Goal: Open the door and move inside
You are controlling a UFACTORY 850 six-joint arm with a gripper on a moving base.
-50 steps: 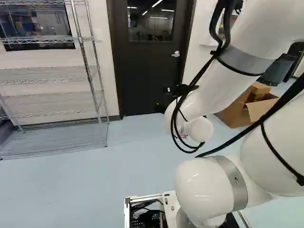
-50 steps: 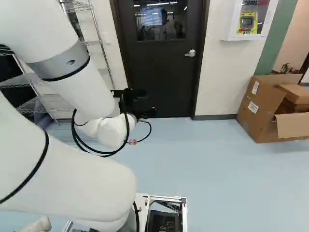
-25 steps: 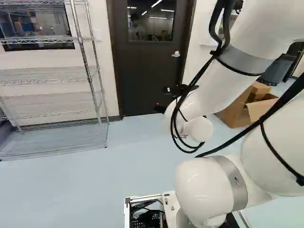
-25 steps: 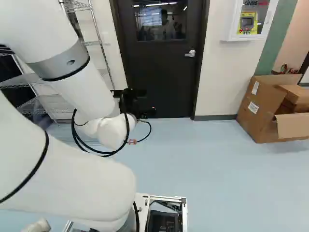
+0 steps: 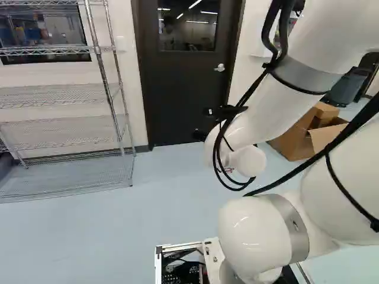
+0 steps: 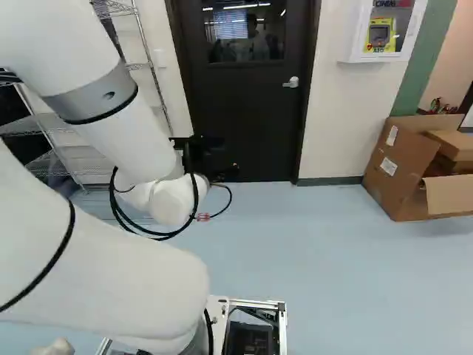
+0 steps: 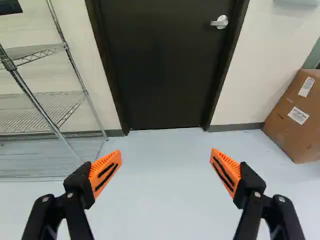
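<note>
Now the end effector is spread wide, orange pads well apart w/ floor showing btwn them. Ahead of it, the dark door is closed at the floor's far edge, w/ lever handle near the door's R edge & window up top. Wire rack stands L of the door, open cardboard box R of it, near the floor's far edge.

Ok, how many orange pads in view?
2, both on the black two-fingered tool: one ribbed orange pad nearer the silver wire rack, the other nearer the brown cardboard box.
</note>
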